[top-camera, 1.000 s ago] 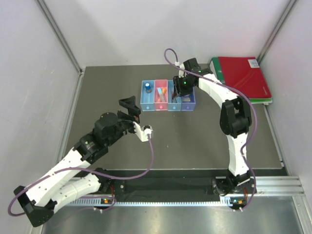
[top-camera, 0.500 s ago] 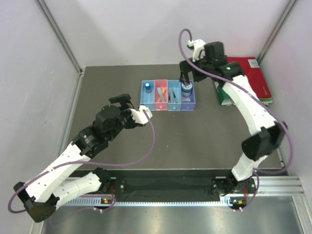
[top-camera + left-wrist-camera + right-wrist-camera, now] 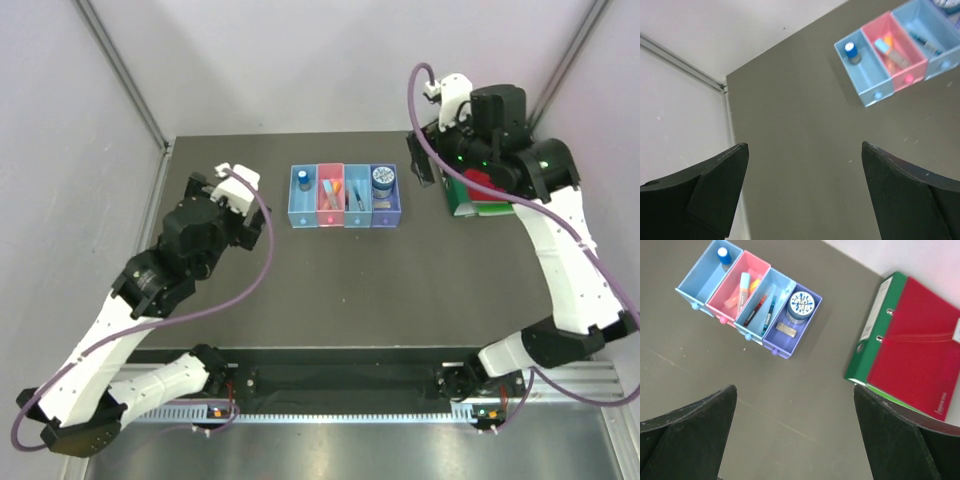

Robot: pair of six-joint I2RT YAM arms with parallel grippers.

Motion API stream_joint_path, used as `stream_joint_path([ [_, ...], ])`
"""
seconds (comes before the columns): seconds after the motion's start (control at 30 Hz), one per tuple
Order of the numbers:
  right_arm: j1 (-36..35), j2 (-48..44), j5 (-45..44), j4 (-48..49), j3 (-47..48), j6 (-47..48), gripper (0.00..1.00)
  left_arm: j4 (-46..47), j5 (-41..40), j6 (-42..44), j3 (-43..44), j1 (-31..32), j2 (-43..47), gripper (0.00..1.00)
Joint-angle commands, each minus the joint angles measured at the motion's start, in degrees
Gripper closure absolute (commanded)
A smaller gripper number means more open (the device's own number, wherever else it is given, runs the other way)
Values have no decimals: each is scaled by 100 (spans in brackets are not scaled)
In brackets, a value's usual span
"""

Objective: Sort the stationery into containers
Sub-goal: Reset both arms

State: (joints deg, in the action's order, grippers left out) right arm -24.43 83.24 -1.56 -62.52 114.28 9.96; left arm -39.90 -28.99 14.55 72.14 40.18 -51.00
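The containers, four joined bins in light blue, pink, light blue and purple, stand mid-table at the back. A tiny blue-capped bottle is in the first bin. A light blue bar and a pink-orange bar share the pink one. Red and dark pens lie in the third. The round blue jar and a pale tag are in the purple bin. My right gripper hangs open and empty, high and to the right of the bins. My left gripper is open and empty, left of them.
A red binder on a green one lies at the back right, partly under my right arm; it also shows in the right wrist view. White walls close the table on the left, back and right.
My right gripper opened, left the round blue jar in the purple bin, and rose away to the right. My left arm drew back to the left.
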Motion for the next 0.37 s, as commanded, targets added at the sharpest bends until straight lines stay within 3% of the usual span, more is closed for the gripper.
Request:
stream_joint_path([
  [0.0, -80, -1010, -134, -419, 220, 208, 0, -562, 315, -1093, 678, -238, -58, 1],
  [0.13, -80, -1775, -37, -173, -274, 340, 0, -484, 192, -1051, 793, -327, -85, 1],
  [0.33, -80, -1873, -28, -261, -292, 305, 0, -335, 70, -954, 723, -336, -85, 1],
])
